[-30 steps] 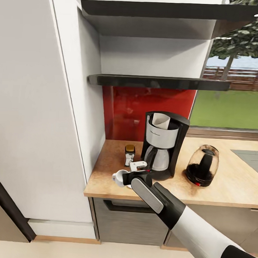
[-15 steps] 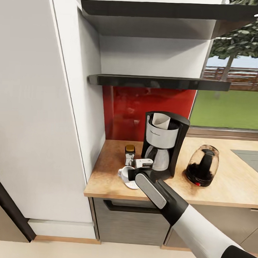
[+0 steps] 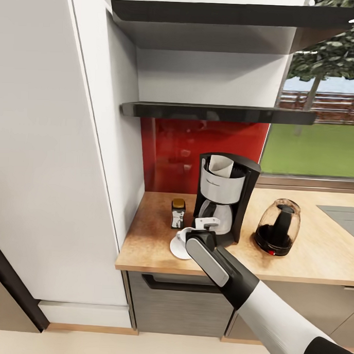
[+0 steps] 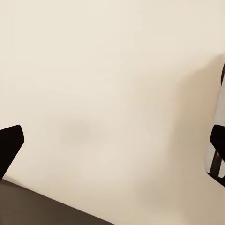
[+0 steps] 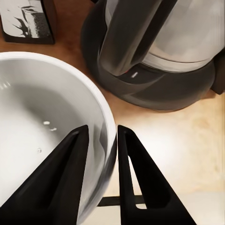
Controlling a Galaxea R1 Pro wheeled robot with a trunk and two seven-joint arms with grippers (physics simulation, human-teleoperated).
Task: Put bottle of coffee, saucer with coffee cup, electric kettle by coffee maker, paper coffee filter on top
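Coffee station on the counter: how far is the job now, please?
Mostly done. The coffee maker carries a paper filter; the bottle of coffee and the electric kettle stand on either side of it on the countertop. In hand: the right tool pinches the wall of the coffee cup above the saucer. Left: release the cup.

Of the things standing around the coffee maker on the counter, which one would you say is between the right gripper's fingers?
The coffee cup: its white rim sits between the right gripper fingers, while the bottle of coffee and electric kettle stand apart, untouched.
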